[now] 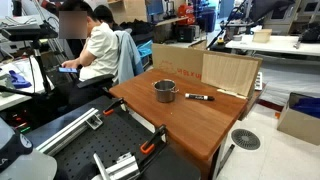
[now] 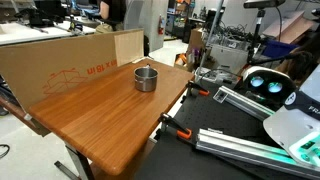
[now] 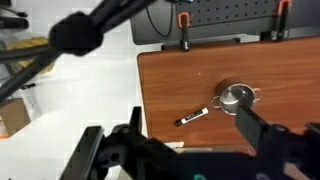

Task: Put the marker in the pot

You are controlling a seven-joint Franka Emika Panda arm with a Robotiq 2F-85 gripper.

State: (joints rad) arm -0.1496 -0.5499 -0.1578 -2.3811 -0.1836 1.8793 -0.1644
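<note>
The marker (image 3: 192, 116) is a thin dark stick with a light band. It lies flat on the wooden table (image 3: 170, 80), just beside the pot (image 3: 237, 97), a small shiny silver pot that stands upright and empty. In an exterior view the marker (image 1: 199, 97) lies a short way from the pot (image 1: 164, 90). The pot also shows in an exterior view (image 2: 146, 77), where I cannot make out the marker. My gripper (image 3: 190, 126) is open and empty, high above the table, with the marker showing between its two dark fingers. The gripper is out of frame in both exterior views.
A cardboard sheet (image 1: 228, 72) stands along the table's back edge, also seen in an exterior view (image 2: 70, 62). Orange clamps (image 3: 183, 20) grip the table edge by a black perforated board. A person (image 1: 98, 50) sits beyond the table. Silver rails (image 1: 120, 165) lie beside it.
</note>
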